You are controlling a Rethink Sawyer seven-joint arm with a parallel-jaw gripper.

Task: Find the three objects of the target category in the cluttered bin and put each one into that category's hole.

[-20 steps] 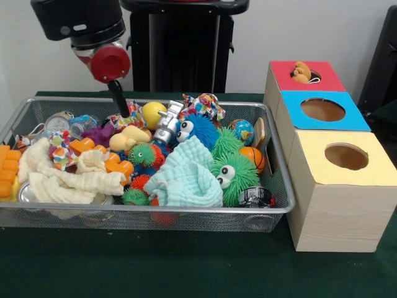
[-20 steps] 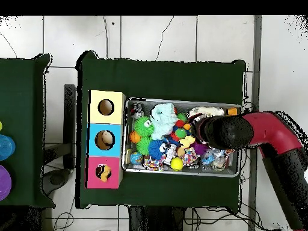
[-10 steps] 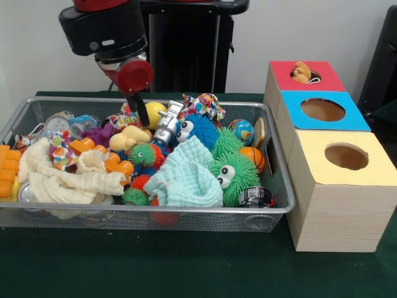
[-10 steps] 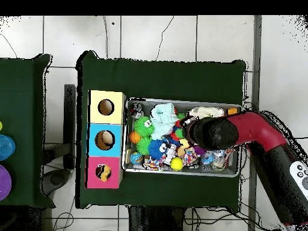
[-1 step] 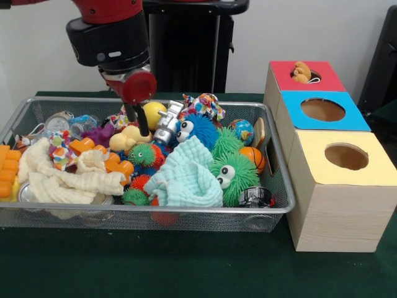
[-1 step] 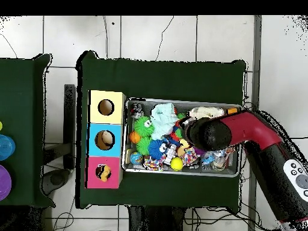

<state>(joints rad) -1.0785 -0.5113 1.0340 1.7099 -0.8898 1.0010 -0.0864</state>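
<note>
1. end effector [image 5: 143, 126] hangs inside the bin [image 5: 186, 215], tip just above the cream duck [image 5: 128, 138]; whether it is wide or narrow cannot be told
2. yellow ball [image 5: 153, 113] and silver robot [image 5: 166, 123] sit just beside the tip
3. boxes [image 5: 332, 155] stand right of the bin on the green surface [image 5: 155, 267]
4. a tan toy [image 5: 302, 71] rests in the red box's hole
</note>
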